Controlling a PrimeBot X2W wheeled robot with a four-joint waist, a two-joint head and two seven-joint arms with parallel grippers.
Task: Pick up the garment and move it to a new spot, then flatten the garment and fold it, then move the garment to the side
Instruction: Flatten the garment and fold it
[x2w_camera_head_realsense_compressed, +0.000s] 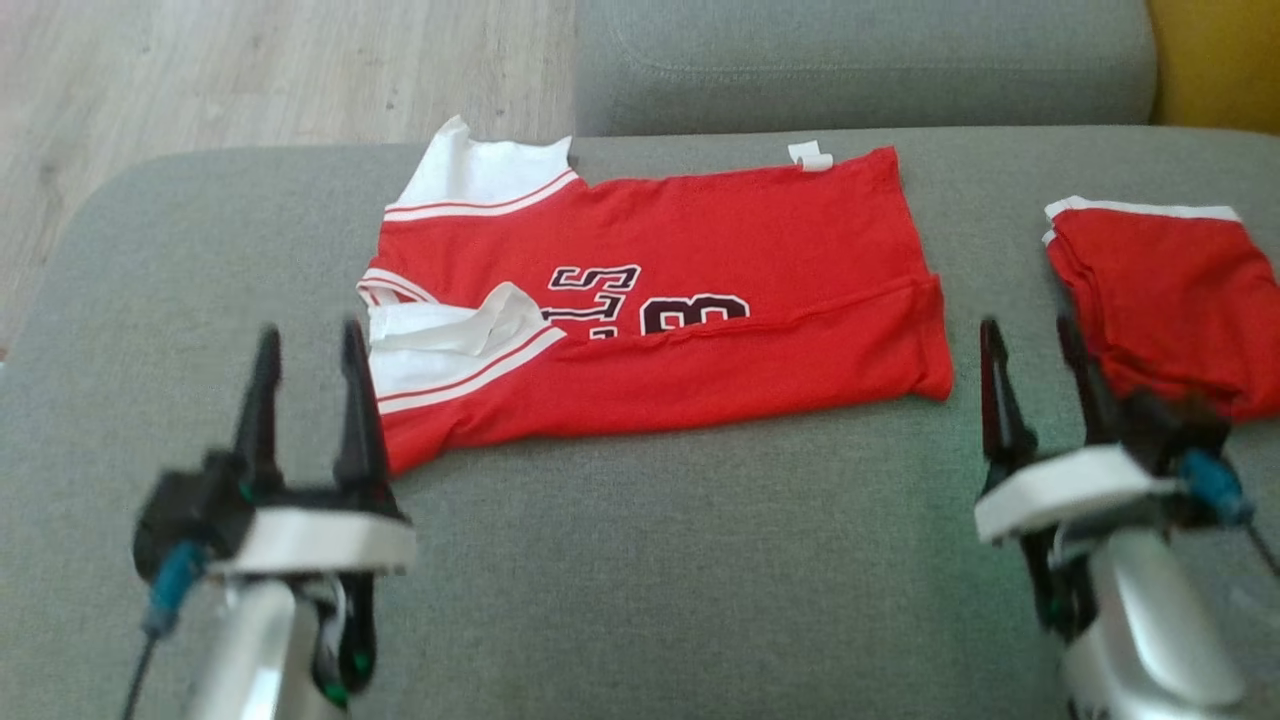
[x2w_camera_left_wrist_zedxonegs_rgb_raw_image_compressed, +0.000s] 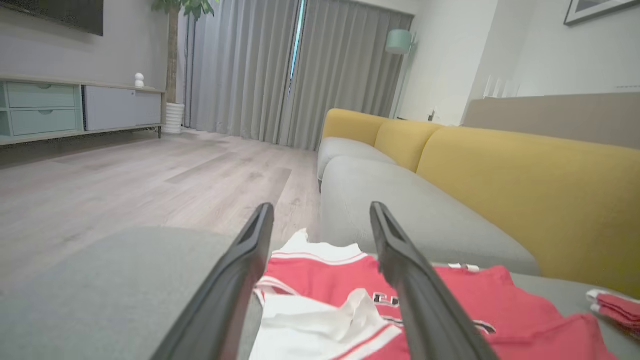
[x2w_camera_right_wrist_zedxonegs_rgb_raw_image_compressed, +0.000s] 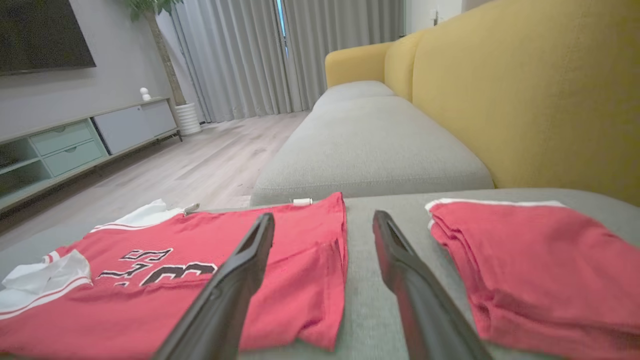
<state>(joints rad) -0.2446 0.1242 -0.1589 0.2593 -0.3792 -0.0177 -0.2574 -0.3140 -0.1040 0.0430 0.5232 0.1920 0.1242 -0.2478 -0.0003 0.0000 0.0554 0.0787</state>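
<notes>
On the grey sofa seat (x2w_camera_head_realsense_compressed: 650, 560), the red jersey (x2w_camera_head_realsense_compressed: 680, 330) lies flat with one lengthwise fold made, its near edge laid over the numbers. By my reckoning, further folds and the move aside are left. Its long axis runs across me, white sleeves to my left, hem to my right. My left gripper (x2w_camera_head_realsense_compressed: 310, 335) and right gripper (x2w_camera_head_realsense_compressed: 1029, 330) stand spread and empty, one at each end.

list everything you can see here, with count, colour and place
jersey: one, red and white, middle of the seat, near edge folded over
folded garment: one, red, white trim, right of the jersey
sofa: one, grey seats, yellow back, under both garments
floor: pale wood, beyond the sofa
curtains: grey, far wall
cabinet: one, pale, by the wall
left gripper: one, dark, open, at the jersey's sleeve end
right gripper: one, dark, open, between the garments
</notes>
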